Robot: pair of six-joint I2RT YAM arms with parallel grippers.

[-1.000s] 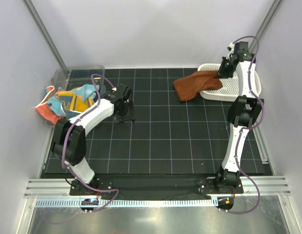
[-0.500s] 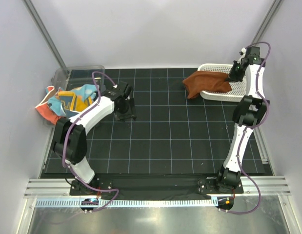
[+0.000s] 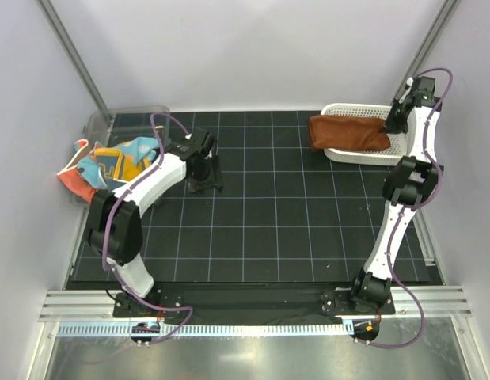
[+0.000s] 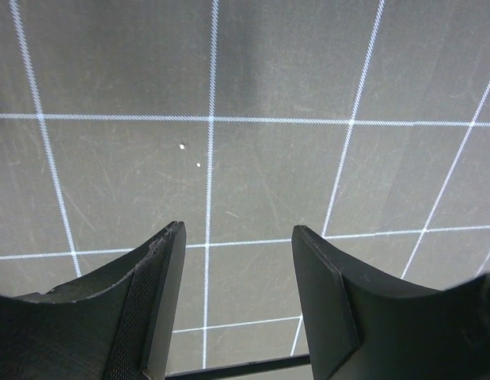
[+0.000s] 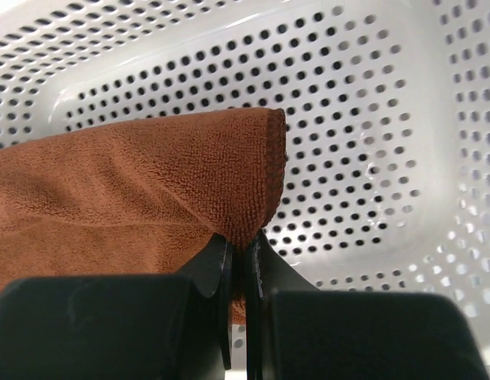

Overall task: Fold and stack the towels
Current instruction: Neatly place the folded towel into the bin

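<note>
**One towel pinched by its hem, far end over the basket rim**

The right gripper (image 5: pixel 243 247) is clamped on a folded edge of the rust-brown towel (image 3: pixel 347 133), well above the floor of the white basket (image 3: pixel 363 110). The towel lies across the basket, and its left end hangs over the left rim.

Risks:
- The pinch takes only the hem, so it could slip.
- Letting go here may let the overhang drag the cloth out or unfold it.
- The fingertips could snag on the perforated floor if they go lower.

The left gripper (image 4: pixel 237 237) has its jaws apart and is empty, over the black grid mat (image 3: pixel 268 222). The patterned towels (image 3: pixel 110 162) are heaped in the clear bin (image 3: pixel 130 115), well apart from the basket and unfolded.
</note>
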